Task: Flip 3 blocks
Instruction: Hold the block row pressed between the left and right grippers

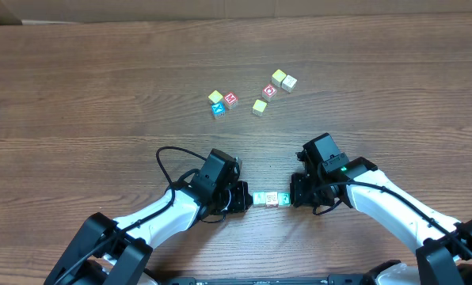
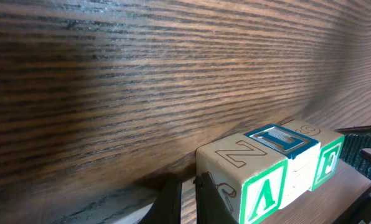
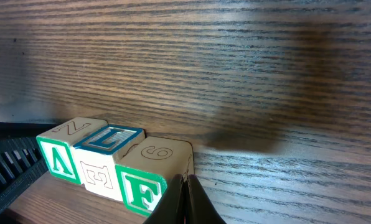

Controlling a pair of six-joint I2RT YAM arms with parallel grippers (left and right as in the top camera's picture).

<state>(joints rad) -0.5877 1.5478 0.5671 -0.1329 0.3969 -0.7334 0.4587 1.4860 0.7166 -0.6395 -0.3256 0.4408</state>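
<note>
Overhead: blocks (image 1: pixel 271 198) form one row near the table's (image 1: pixel 101 79) front edge, long axis parallel to it, between left gripper (image 1: pixel 245 198) and right gripper (image 1: pixel 295 196), each with fingers together; bare wood beyond, up to other cubes (image 1: pixel 259 106).

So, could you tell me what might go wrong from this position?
1. The middle block is only sandwiched between the A block and F block; it may drop or buckle out during the flip.
2. The shut left end effector and right end effector sit at the row's ends with narrow tips, so it could pivot.
</note>
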